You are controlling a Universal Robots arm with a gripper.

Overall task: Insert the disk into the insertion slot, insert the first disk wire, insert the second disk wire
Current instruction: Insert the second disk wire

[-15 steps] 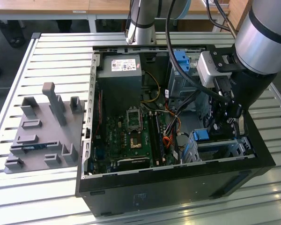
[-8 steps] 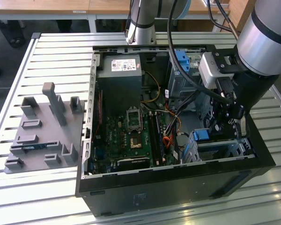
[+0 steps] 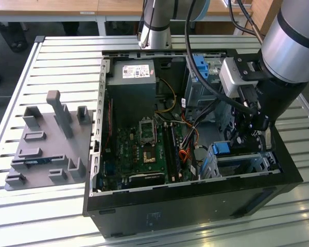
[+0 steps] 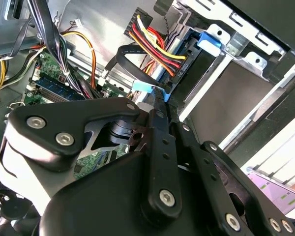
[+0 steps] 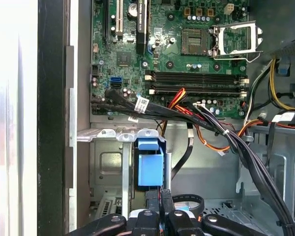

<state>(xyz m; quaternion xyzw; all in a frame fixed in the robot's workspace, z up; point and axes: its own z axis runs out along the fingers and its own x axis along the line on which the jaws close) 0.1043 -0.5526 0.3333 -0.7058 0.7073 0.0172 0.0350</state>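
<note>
Going from the exterior view's left: the grey fixture plate (image 3: 46, 149) on the slatted table (image 3: 51, 51) carries its own moulded blocks and a thin board in one of them, but no disk lies there. The open computer case (image 3: 195, 200) comes next, motherboard (image 3: 144, 149) exposed. At the exterior view's right, the arm reaches down into the drive corner of the case.

The disk (image 5: 150, 169) appears to sit already in the insertion slot (image 5: 108, 162) — in the first wrist view its blue carrier stands framed by the grey sheet-metal cage, so I judge the first step done. The wires seem the work in hand.

The gripper (image 5: 162, 214) hangs just behind the disk's end. In the second wrist view its fingers (image 4: 160, 105) are drawn together to a narrow tip, pinching what looks like a small blue-tabbed connector (image 4: 145, 87) on a black cable (image 4: 130, 61), right at the disk's edge. Whether that plug is seated, I cannot tell; the red, yellow and black bundle (image 4: 155, 42) looks plugged in at the disk's end.
</note>
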